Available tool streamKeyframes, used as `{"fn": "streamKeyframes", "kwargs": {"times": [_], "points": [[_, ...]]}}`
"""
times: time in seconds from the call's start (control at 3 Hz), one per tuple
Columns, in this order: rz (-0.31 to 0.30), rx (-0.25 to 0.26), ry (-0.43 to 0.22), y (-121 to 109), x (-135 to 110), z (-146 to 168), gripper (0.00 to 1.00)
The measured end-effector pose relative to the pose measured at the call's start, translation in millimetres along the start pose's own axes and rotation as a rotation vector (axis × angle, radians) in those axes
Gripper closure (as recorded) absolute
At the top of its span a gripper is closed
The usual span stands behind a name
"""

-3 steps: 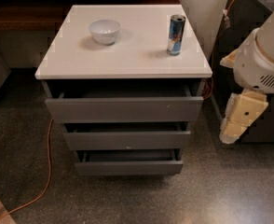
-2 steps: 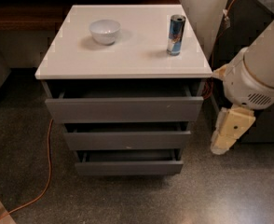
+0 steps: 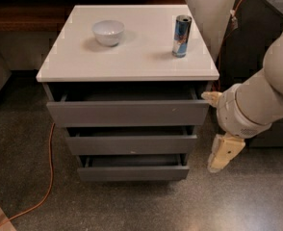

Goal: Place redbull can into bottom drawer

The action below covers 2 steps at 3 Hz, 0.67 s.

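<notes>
The redbull can (image 3: pixel 181 36), blue and silver, stands upright on the right side of the white cabinet top (image 3: pixel 132 61). The bottom drawer (image 3: pixel 133 173) is the lowest of three grey drawers and is pulled out a little, like the two above it. My gripper (image 3: pixel 223 153) hangs on the cream arm just right of the cabinet, level with the lower drawers. It holds nothing and is well below and to the right of the can.
A white bowl (image 3: pixel 108 32) sits on the left of the cabinet top. An orange cable (image 3: pixel 49 177) runs over the speckled floor at the left. A dark cabinet with orange wiring (image 3: pixel 257 13) stands at the right, behind my arm.
My arm and gripper have moved left, closer to the right side of the cabinet. The can, bowl and drawers have not moved.
</notes>
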State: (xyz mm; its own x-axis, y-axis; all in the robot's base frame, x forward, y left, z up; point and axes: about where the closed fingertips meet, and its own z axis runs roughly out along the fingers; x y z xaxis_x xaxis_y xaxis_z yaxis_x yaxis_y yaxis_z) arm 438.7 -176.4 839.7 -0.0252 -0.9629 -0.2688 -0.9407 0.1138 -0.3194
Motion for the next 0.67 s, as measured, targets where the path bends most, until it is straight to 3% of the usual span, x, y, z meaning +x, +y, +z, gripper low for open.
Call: {"fn": "streamKeyframes", "kwargs": {"times": [0.33,0.67], "points": [[-0.088,-0.016,-0.021,5.5,12.6,46.1,0.00],[-0.132,-0.008,-0.043,18.1,4.4,103.7,0.00]]}}
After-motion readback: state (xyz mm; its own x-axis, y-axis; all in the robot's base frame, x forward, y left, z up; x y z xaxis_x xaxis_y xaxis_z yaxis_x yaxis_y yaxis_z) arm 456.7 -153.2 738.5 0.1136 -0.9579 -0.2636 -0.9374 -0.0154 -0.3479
